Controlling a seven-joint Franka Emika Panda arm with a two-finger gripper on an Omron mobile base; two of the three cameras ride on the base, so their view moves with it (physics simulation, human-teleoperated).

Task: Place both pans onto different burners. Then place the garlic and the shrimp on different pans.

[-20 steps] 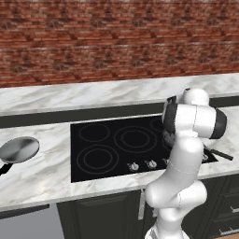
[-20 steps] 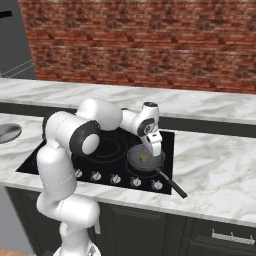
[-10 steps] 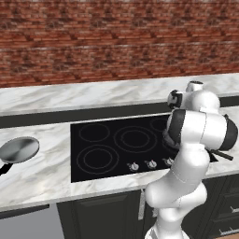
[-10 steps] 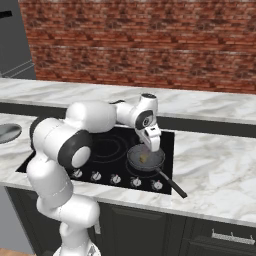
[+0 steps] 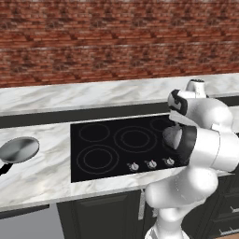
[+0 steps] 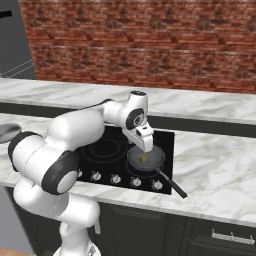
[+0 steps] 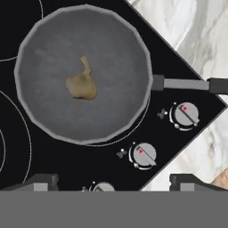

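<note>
Now, gripper [image 7: 113, 182]: jaws wide apart, empty, lower frame.
Garlic [image 7: 82, 83]: inside grey pan [image 7: 111, 53], upper left of hand view.
Silver pan [image 5: 18, 149]: left edge, on counter [image 5: 42, 175].

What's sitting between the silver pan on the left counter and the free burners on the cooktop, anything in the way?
Nothing visible. The silver pan rests on the marble counter left of the cooktop, with bare counter between. The left burners carry nothing. The grey pan with the garlic occupies a right front burner.
</note>
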